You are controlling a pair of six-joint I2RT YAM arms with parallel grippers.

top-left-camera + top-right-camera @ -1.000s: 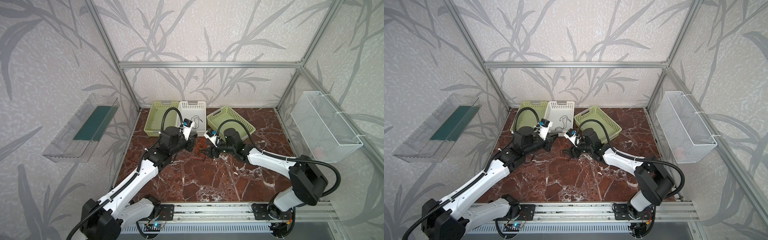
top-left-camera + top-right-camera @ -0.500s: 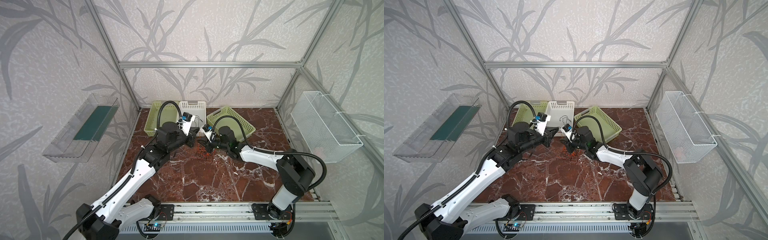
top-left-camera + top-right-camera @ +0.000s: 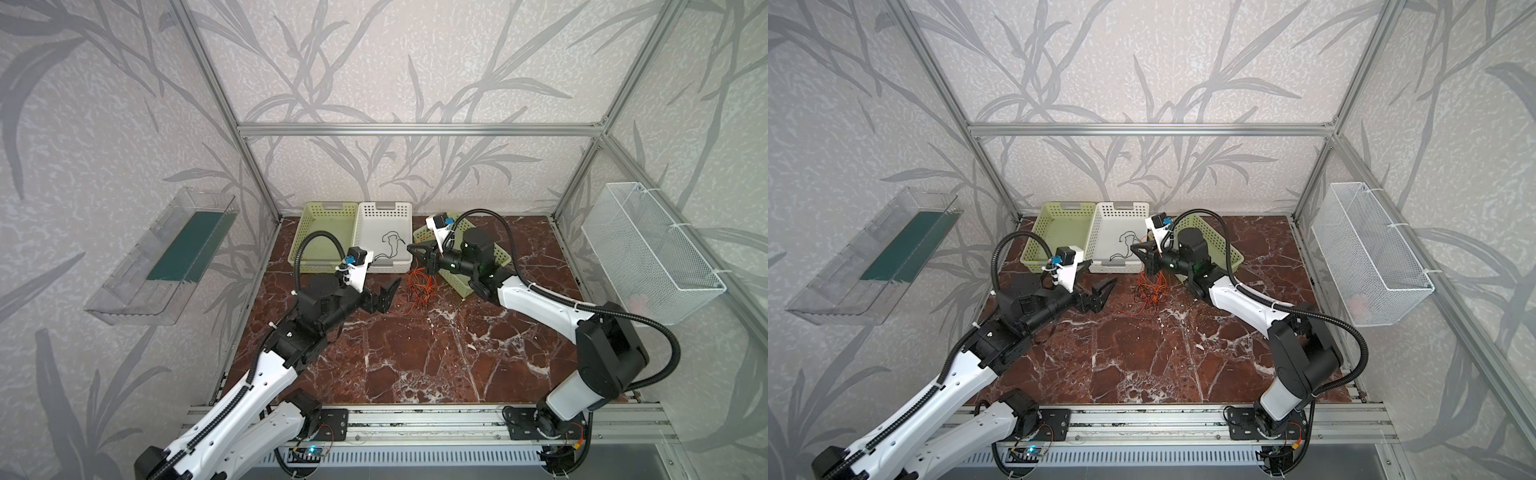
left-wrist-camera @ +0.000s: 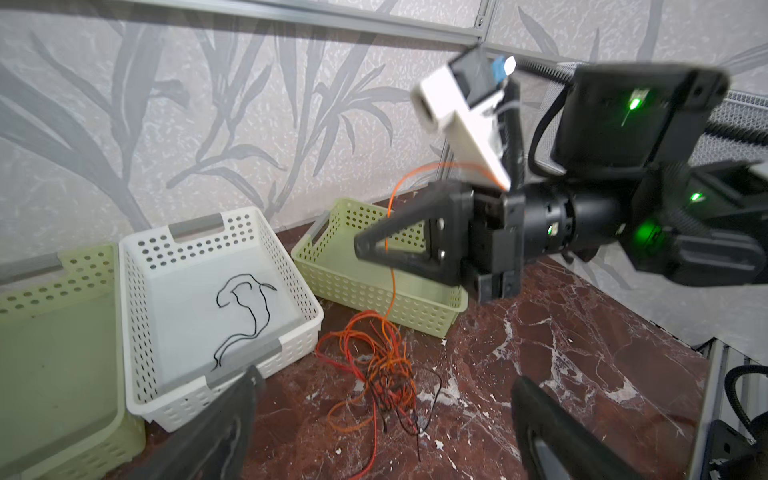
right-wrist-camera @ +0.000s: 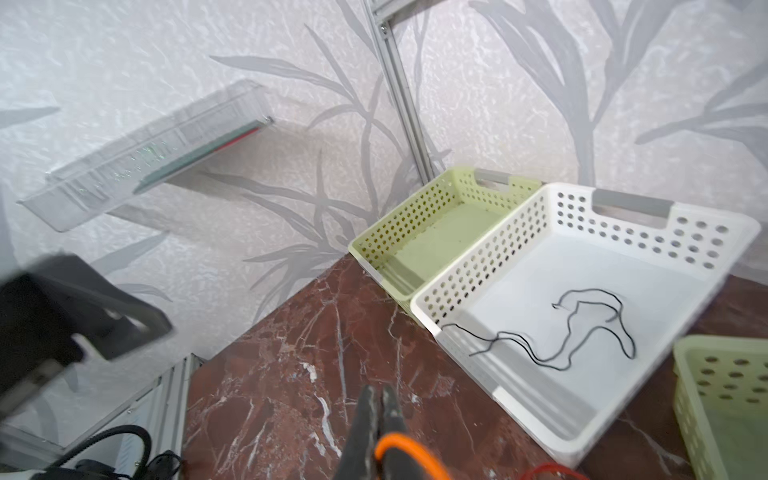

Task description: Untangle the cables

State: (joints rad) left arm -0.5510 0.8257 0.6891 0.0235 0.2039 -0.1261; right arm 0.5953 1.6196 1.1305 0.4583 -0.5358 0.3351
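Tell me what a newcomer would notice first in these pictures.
The eye lands on the tangle of orange, red and black cables lying on the marble table just in front of the white basket. The right gripper is shut on one orange cable rising from that tangle, while the left gripper stands open beside it. A lone black cable lies inside that basket.

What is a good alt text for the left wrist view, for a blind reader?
The right claw, shut, holds an orange cable above a red, orange and black tangle on the marble table. A black cable lies in the white basket.
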